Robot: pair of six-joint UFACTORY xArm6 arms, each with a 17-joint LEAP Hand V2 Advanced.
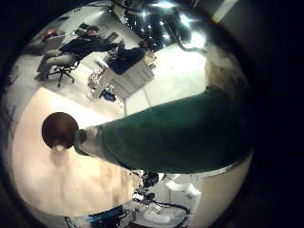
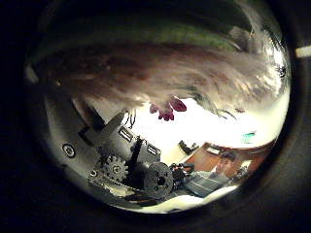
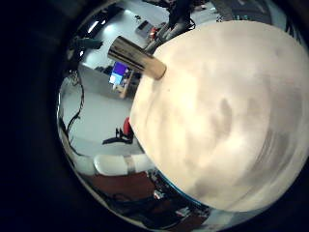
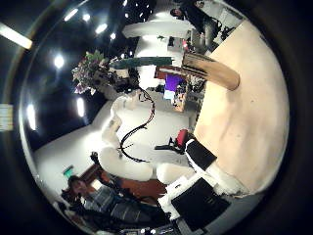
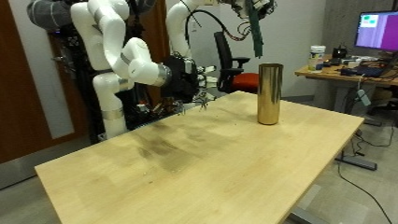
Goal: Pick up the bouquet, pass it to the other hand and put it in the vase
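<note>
The bouquet (image 5: pixel 258 31), its stems in a dark green wrap, hangs stem-down just above the gold cylindrical vase (image 5: pixel 269 93) on the table's far side. My left hand (image 5: pixel 245 8) is shut on it at the top of the outside view. The left little finger side palm view shows the green wrap (image 1: pixel 180 133) close by, with the vase's dark mouth (image 1: pixel 60 127) below its end. The left thumb side palm view shows blurred flowers (image 2: pixel 165 73). My right hand (image 5: pixel 190 86) is open and holds nothing at the table's far edge, away from the vase. The right thumb side palm view shows bouquet (image 4: pixel 98 69) and vase (image 4: pixel 210 69).
A desk with a monitor (image 5: pixel 377 30) and an office chair (image 5: pixel 228 56) stand behind the table.
</note>
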